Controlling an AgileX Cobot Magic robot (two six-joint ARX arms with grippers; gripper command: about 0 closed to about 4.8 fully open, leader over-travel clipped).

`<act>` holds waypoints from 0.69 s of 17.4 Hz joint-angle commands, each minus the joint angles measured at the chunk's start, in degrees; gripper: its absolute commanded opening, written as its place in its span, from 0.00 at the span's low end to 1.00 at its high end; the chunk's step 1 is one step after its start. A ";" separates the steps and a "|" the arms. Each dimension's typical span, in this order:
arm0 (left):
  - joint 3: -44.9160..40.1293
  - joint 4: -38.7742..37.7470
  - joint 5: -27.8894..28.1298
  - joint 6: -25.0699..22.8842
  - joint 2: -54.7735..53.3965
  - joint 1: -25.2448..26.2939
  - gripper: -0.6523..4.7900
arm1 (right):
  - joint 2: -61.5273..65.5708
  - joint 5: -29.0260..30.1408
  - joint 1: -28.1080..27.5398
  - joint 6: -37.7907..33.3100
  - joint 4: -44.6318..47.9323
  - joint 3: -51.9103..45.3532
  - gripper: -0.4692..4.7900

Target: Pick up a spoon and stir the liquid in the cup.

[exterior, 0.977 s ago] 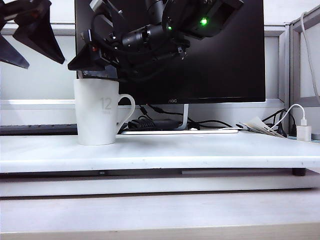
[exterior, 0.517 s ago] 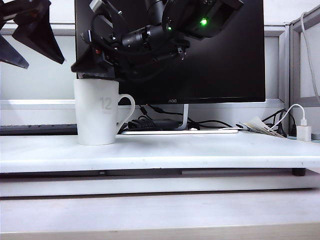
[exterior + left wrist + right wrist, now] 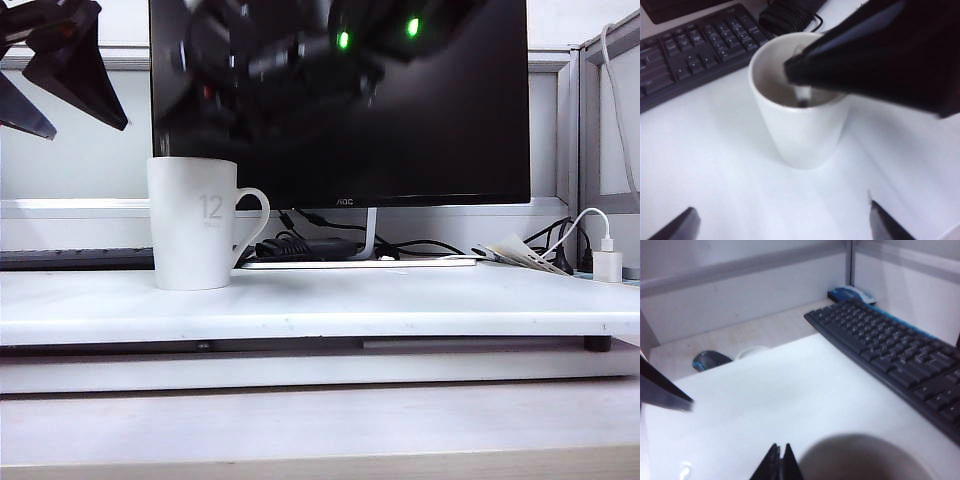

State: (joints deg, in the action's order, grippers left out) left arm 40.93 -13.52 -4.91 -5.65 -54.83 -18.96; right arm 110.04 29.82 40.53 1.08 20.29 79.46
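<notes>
Left gripper (image 3: 780,225) hangs wide open; right gripper (image 3: 779,460) — fingers pressed together.

Above cup (image 3: 194,224): blocked by the closed right gripper (image 3: 779,462).
Left gripper (image 3: 782,225): spread wide, hangs apart beside it.
Behind: keyboard (image 3: 690,50).
Right: bare table (image 3: 420,300).

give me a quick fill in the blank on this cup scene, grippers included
1. The white cup bears the grey number ____.
2. The right gripper, poised over the cup's mouth, has its jaws ____.
3. The left gripper, hanging off to the side of the cup, has its jaws ____.
4. Behind the cup in the left wrist view lies a dark ____, on the white table.

Missing words: 12; shut; open; keyboard
</notes>
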 commanded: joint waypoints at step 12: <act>0.46 18.86 -6.54 3.80 -9.22 0.07 1.00 | -4.42 -0.11 -5.64 -4.15 0.98 0.13 0.09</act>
State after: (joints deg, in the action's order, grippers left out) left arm 41.21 3.75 -11.00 -2.94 -63.66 -18.96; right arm 105.51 29.61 34.98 -2.74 20.51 79.46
